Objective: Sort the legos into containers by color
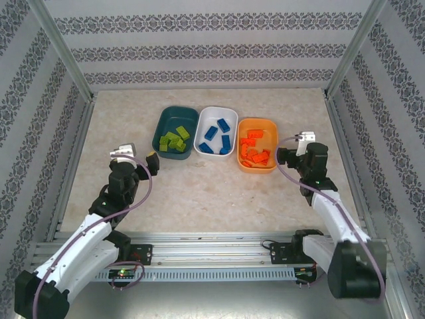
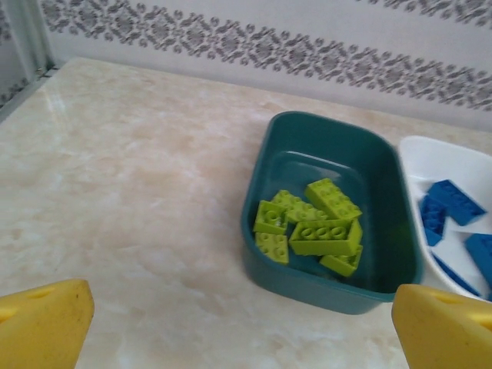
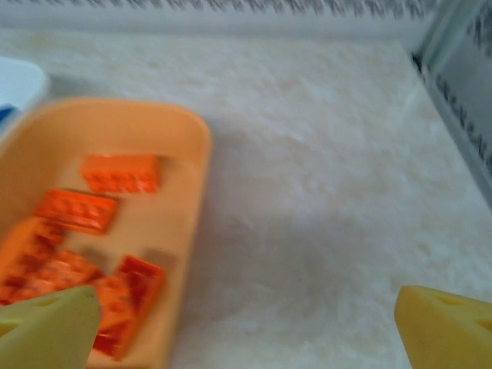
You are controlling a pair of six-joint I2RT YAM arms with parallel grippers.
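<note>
My left claw [image 2: 242, 338] and right claw [image 3: 246, 334] hang released; the right could clip the orange tub [image 3: 201, 154], seemingly close.

The right wrist view is blurred, its orange tub [image 3: 201, 146] running off the left edge, and the left wrist view cuts the white tub [image 2: 461, 160] at the right.

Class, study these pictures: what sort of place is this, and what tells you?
Probably a robot test enclosure: a marble-look tabletop boxed in by patterned wall panels, two white-and-black robot arms bolted at its near edge, and three shallow plastic tubs of colour-sorted studded bricks.
</note>
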